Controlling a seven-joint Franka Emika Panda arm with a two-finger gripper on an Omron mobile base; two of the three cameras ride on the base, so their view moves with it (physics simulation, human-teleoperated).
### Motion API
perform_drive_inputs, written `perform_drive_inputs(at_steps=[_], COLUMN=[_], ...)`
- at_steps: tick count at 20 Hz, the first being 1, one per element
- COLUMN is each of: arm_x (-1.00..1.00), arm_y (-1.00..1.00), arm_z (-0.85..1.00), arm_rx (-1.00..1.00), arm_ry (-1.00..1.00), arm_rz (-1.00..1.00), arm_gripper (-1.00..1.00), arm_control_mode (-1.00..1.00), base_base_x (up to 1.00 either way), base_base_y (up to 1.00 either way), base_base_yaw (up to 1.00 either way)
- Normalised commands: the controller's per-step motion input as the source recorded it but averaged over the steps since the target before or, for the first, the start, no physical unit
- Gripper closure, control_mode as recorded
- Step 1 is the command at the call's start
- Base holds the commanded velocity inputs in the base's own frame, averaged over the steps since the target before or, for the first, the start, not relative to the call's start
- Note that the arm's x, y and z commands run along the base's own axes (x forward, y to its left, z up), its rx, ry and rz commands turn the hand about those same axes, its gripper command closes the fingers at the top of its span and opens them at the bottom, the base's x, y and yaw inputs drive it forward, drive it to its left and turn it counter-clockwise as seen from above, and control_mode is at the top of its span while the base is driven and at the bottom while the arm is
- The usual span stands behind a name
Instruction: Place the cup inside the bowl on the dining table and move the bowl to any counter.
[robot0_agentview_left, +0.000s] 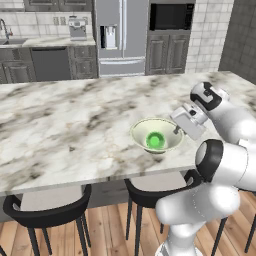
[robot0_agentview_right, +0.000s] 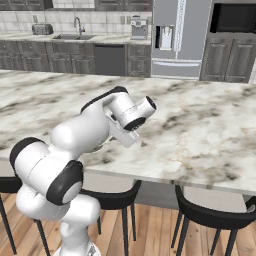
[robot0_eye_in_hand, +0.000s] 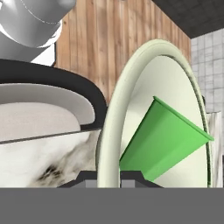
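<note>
The pale cream-green bowl (robot0_agentview_left: 139, 130) is held up above the dining table (robot0_agentview_left: 60, 125), near its front edge. The bright green cup (robot0_agentview_left: 155, 140) lies inside it. My gripper (robot0_agentview_left: 176, 131) is at the bowl's right rim, reaching in from the right. The hand view has the bowl (robot0_eye_in_hand: 175, 83) on edge, with the cup (robot0_eye_in_hand: 162, 140) tilted against its inner wall. There my gripper (robot0_eye_in_hand: 109, 178) straddles the rim, and both fingertips (robot0_eye_in_hand: 87, 177) press on it from either side. The gripper is shut on the bowl's rim.
Black stools (robot0_agentview_left: 50, 207) line the table's front edge below the bowl. The counter (robot0_agentview_left: 47, 41), with a sink and a coffee machine (robot0_agentview_left: 77, 28), runs along the back wall left of the fridge (robot0_agentview_left: 121, 35). Bare marble spreads to the left of and behind the bowl.
</note>
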Motion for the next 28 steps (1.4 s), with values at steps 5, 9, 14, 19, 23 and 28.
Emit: perform_drive_inputs(at_steps=[5, 9, 14, 19, 23, 28], arm_x=[0.0, 0.0, 0.0, 0.0, 0.0, 0.0], arm_y=[0.0, 0.0, 0.0, 0.0, 0.0, 0.0], arm_z=[0.0, 0.0, 0.0, 0.0, 0.0, 0.0], arm_rx=[0.0, 0.0, 0.0, 0.0, 0.0, 0.0], arm_ry=[0.0, 0.0, 0.0, 0.0, 0.0, 0.0], arm_rz=[0.0, 0.0, 0.0, 0.0, 0.0, 0.0], arm_gripper=[1.0, 1.0, 1.0, 1.0, 1.0, 1.0], arm_control_mode=[-1.0, -1.0, 1.0, 1.0, 1.0, 1.0], base_base_x=[0.0, 0.0, -0.01, -0.1, -0.21, -0.19], base_base_y=[0.0, 0.0, 0.0, 0.07, 0.84, 1.0], base_base_yaw=[0.0, 0.0, 0.0, 0.0, 0.0, 0.0])
